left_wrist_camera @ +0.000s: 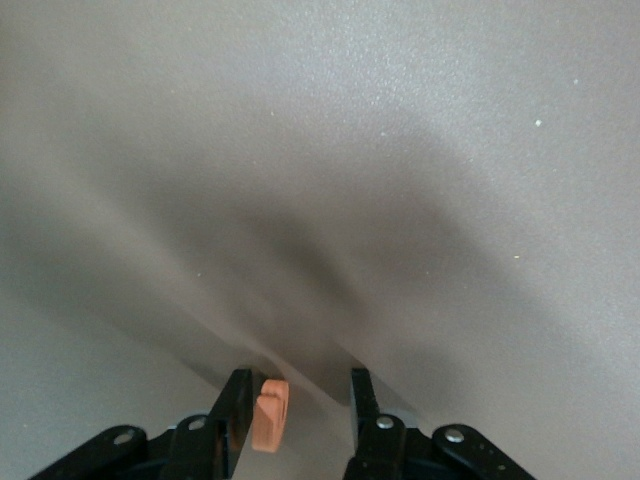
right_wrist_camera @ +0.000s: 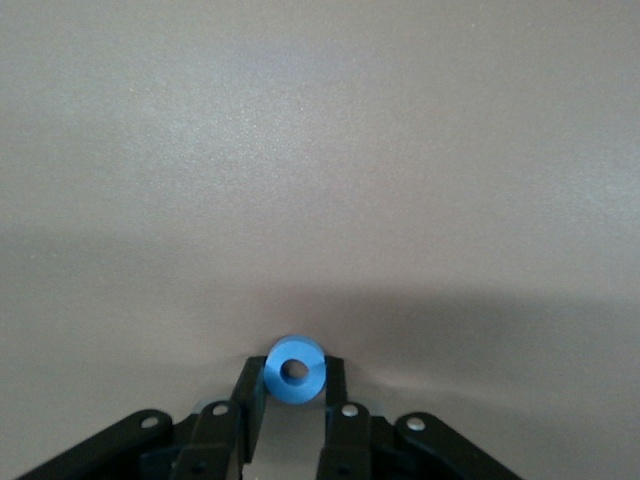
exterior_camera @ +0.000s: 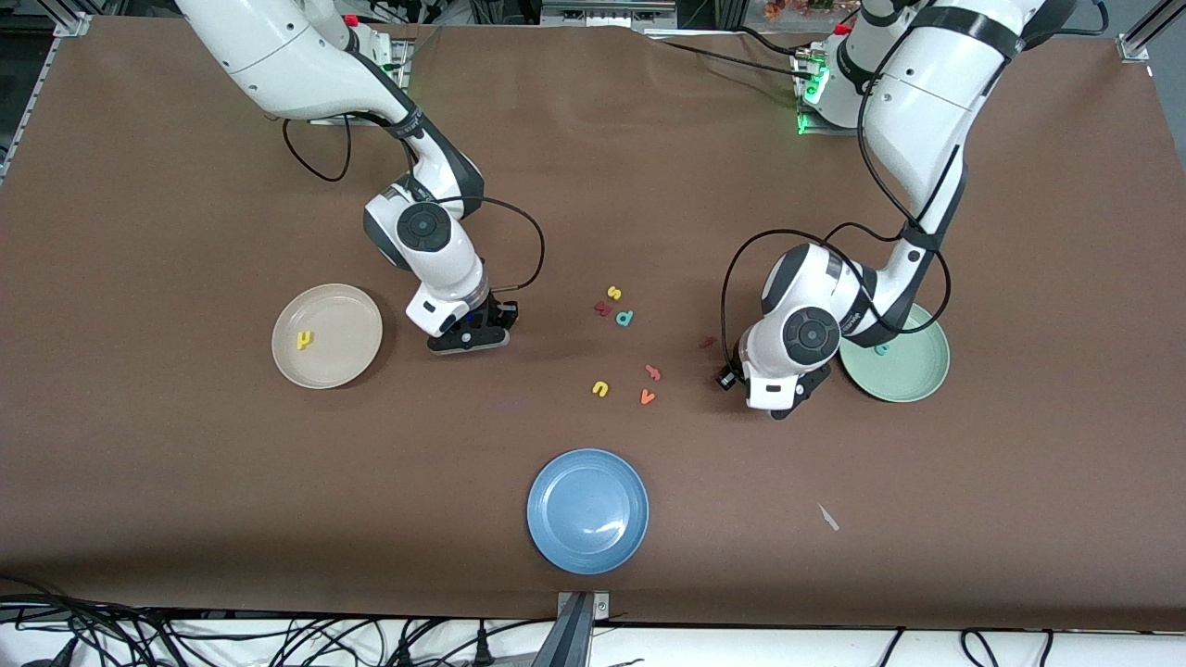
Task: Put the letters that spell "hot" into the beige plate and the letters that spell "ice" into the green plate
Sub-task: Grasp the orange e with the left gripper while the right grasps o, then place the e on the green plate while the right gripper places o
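Note:
My right gripper is low over the table beside the beige plate, shut on the blue o. The yellow h lies in that plate. My left gripper hangs low beside the green plate, which holds the teal c. Its jaws stand open. The orange e rests against one finger, with a clear gap to the other finger. The orange t and the dark red i lie on the table between the arms.
A yellow s, a red letter, a teal d, a yellow u and an orange v lie mid-table. A blue plate sits nearer the front camera. A small pale scrap lies toward the left arm's end.

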Motion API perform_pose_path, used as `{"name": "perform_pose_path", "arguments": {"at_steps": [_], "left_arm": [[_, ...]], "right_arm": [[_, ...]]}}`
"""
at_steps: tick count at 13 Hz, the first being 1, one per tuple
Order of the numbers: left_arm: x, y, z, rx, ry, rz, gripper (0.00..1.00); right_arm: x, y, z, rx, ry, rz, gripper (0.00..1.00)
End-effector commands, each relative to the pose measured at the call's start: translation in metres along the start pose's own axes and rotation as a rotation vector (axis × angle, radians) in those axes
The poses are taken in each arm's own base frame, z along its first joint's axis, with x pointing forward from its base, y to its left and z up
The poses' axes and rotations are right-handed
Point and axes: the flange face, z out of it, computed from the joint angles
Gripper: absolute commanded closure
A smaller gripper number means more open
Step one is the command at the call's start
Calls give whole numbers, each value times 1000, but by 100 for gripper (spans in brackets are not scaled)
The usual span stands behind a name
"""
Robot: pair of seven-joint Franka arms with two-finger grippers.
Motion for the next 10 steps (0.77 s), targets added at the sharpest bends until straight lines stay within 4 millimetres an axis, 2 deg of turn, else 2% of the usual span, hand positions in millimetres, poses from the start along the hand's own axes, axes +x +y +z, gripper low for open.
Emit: {"name": "perform_pose_path", "arguments": {"at_steps": [1, 4, 6, 7, 9, 10], "left_arm": [[-4, -3, 5, 23, 20, 23, 56], [-3, -4, 5, 23, 21, 23, 77], [-3, -4, 3, 23, 23, 24, 97], [-2, -3, -2, 17, 25, 23, 100], [5, -6, -37, 12, 34, 57, 100], [9, -13, -61, 34, 30, 99, 100]], "right_arm": [[11, 35, -29, -70, 10, -55, 83], [31, 98, -68, -146, -39, -163, 83], [39, 142, -92, -178, -78, -258, 83], [37, 162, -97, -183, -107, -322, 83], [32, 198, -100, -169, -132, -343, 82], [24, 213, -95, -168, -151, -341, 81]]}}
